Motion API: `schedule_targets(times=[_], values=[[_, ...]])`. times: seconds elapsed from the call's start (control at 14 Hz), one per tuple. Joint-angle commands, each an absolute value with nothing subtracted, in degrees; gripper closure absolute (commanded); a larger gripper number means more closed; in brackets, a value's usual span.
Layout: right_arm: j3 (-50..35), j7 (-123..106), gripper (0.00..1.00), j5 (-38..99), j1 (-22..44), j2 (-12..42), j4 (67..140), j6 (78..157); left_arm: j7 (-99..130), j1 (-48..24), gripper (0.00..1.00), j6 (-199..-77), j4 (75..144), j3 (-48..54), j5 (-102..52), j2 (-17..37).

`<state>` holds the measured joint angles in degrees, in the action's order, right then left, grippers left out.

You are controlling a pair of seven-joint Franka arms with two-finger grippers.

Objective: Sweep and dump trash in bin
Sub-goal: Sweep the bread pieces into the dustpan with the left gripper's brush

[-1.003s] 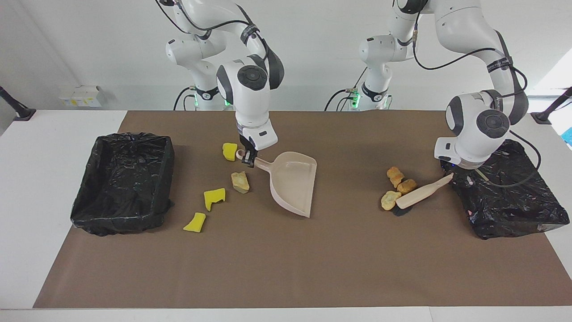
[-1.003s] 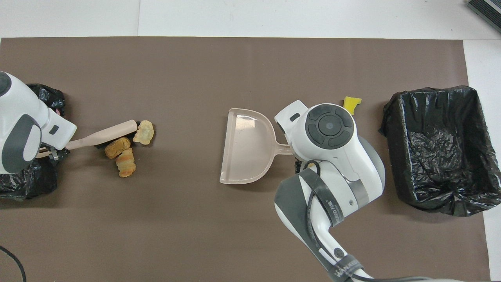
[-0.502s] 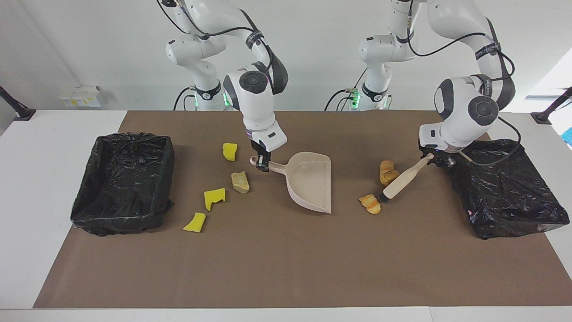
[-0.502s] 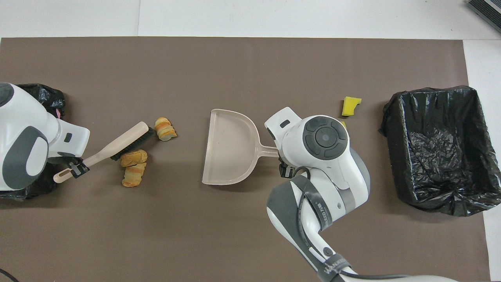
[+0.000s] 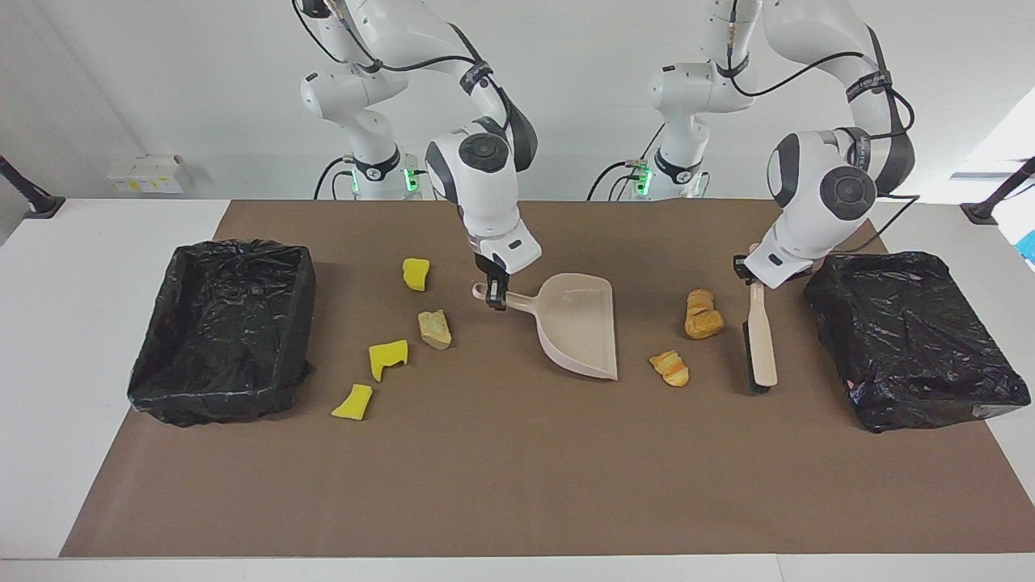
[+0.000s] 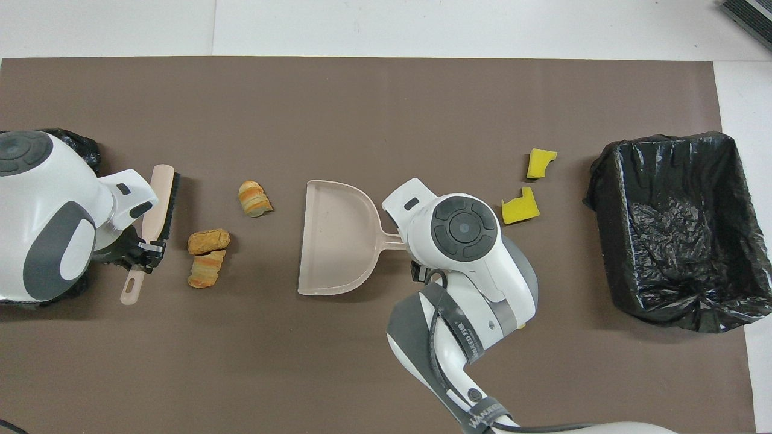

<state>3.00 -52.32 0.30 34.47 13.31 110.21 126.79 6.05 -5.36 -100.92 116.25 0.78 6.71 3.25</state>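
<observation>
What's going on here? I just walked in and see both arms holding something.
A sweep-up is under way. The right gripper is shut on the dustpan handle, the pan resting mid-table. The left gripper is shut on the brush handle, bristles beside three bread lumps that lie between brush and dustpan, none in the pan yet. Three sponge scraps lie toward the right arm's end, near a lined bin. A second bin sits at the left arm's end.

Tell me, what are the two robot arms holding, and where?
The right gripper holds the dustpan by its handle. The left gripper holds the brush by its handle.
</observation>
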Motion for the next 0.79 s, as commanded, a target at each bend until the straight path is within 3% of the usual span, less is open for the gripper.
schedule_targets(times=[0.0, 0.36, 0.72], values=[[2.9, -52.4, 1.0, -4.7, 35.2, 14.0, 107.8, 122.8, 18.6, -9.1, 1.0, -99.9, 123.7, 0.1, 6.2, -2.6], [2.9, -52.4, 1.0, -5.8, 35.2, 15.4, 107.0, 123.0, 33.5, -10.5, 1.0, -101.3, 137.4, 0.2, 5.2, -11.8], [2.9, -51.5, 1.0, -4.5, 35.4, 16.7, 105.2, 124.3, 27.2, -17.6, 1.0, -106.9, 138.2, 0.2, -5.6, -10.8]])
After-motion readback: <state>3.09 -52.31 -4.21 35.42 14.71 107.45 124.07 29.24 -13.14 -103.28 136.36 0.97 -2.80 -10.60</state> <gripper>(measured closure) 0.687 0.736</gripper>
